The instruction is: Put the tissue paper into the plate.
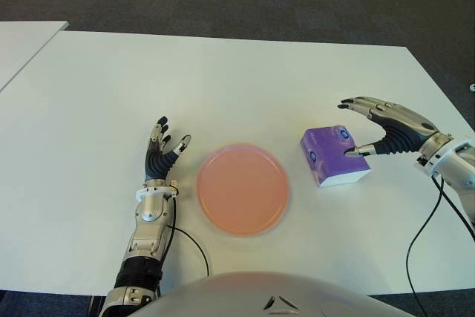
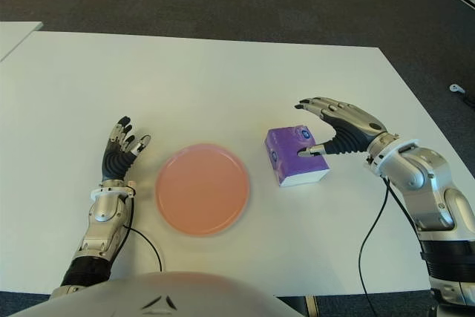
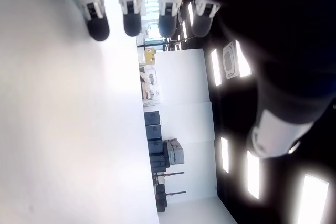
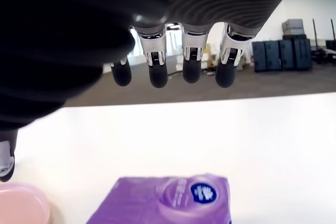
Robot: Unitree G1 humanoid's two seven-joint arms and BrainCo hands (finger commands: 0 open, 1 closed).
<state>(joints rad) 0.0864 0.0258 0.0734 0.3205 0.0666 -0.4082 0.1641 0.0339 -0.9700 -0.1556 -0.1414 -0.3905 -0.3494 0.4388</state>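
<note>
Right robot hand (image 1: 371, 130) hangs released beside the boxy purple tissue pack (image 1: 334, 156); the round, smooth pink plate (image 1: 243, 188) is bare on the white desk (image 1: 245, 87). Left robot hand (image 1: 162, 151) is relaxed beside the plate.

No words or numbers legible anywhere; the purple tissue pack (image 4: 163, 203) carries a round blue emblem with a small white mark on its top face, too small to make out as letters; a second such emblem shows on its side in the eye views, equally unreadable.
</note>
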